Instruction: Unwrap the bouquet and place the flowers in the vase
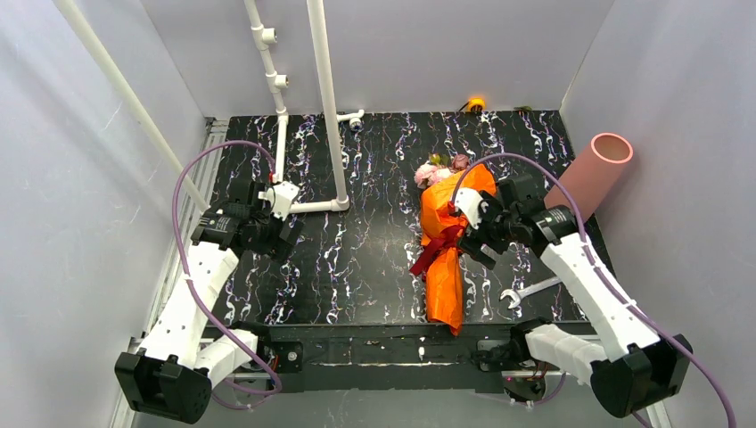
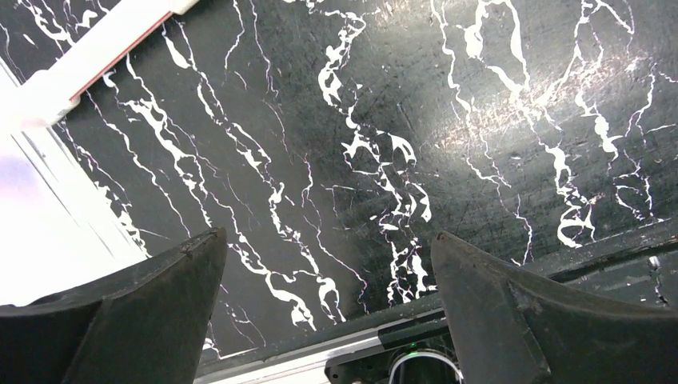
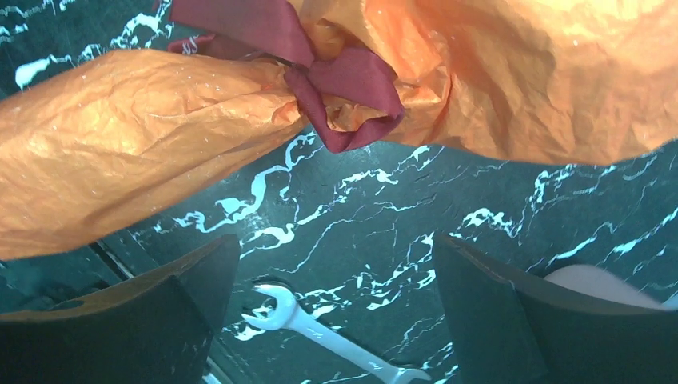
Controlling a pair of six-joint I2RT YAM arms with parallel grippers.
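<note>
Facing table left wrist, ribbon right wrist

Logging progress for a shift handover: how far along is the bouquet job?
Nothing looks done: the bouquet lies wrapped, its dark red ribbon tied. In hand: the open right gripper hovers close to that ribbon. Remaining: untying, unwrapping, moving the flowers into the vase.

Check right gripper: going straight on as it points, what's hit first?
Likely the right gripper meets bare tabletop just short of the red ribbon on the bouquet; depth is unclear, so the ribbon could come first.
</note>
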